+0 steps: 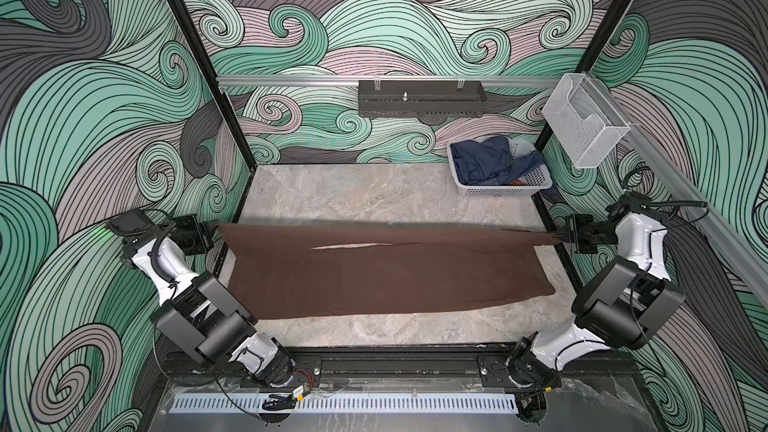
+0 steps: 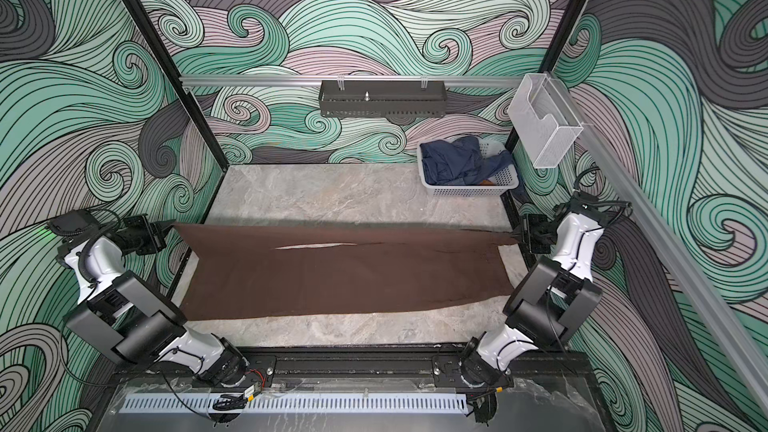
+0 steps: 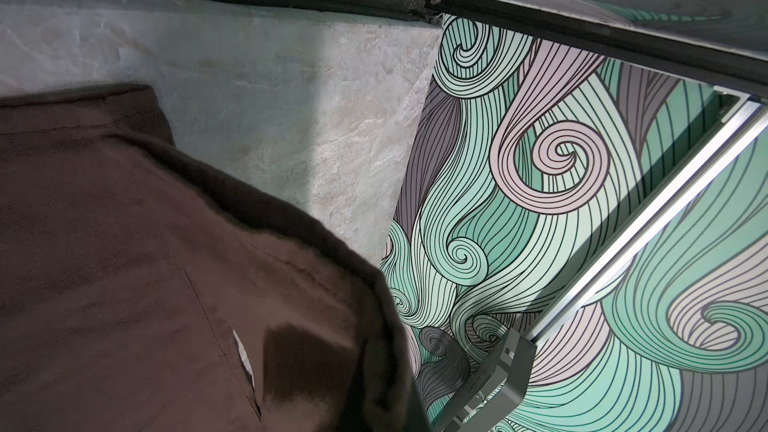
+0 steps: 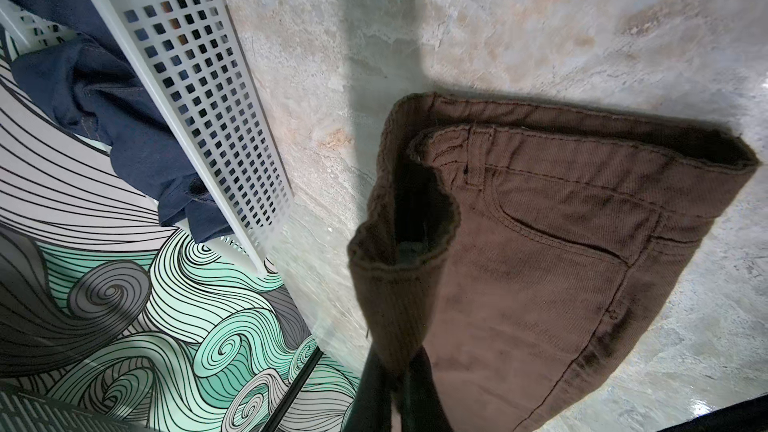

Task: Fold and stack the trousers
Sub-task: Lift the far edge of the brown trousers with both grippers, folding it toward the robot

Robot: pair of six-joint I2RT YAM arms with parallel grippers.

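Observation:
The dark brown trousers (image 1: 374, 272) (image 2: 332, 272) are stretched across the table from side to side. Their far edge is lifted taut and the near part lies flat on the marble top. At the left table edge my left gripper (image 1: 214, 231) (image 2: 170, 226) is shut on the leg end; in the left wrist view the cloth (image 3: 124, 243) covers its fingers. On the right, my right gripper (image 1: 559, 236) (image 2: 515, 236) (image 4: 399, 388) is shut on a bunched bit of waistband. The waistband, belt loop and pocket (image 4: 540, 263) hang below it.
A white perforated basket (image 1: 503, 189) (image 4: 199, 89) with navy denim garments (image 1: 482, 160) stands at the back right corner. A dark metal shelf (image 1: 419, 97) and a white mesh holder (image 1: 586, 130) hang on the frame rails. Bare marble table (image 1: 353, 193) lies behind the trousers.

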